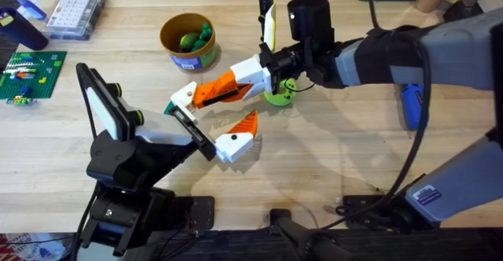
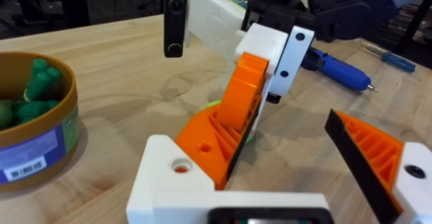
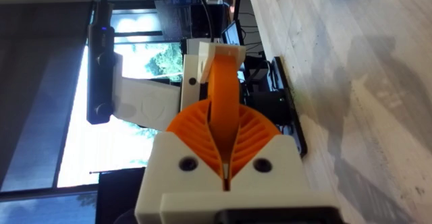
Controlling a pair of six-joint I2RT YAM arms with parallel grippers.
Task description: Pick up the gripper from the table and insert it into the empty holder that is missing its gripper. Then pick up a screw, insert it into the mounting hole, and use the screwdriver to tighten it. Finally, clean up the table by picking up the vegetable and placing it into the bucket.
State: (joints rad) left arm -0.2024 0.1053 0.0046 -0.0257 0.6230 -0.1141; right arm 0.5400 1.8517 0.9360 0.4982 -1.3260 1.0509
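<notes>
Right gripper (image 1: 236,84) clenched on the gripper (image 1: 206,94), long axis level, orange base toward left gripper (image 1: 214,123), whose fingers are spread.

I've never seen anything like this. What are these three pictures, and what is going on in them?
These are two robot arms at a wooden table. One picture looks down from above; the other two come from a camera on each arm's wrist. The right tool is clamped on an orange finger piece, holding it at the left tool, which is open. On the table sit a yellow bucket with green vegetables inside, a lime-green ring and a blue screwdriver.
</notes>
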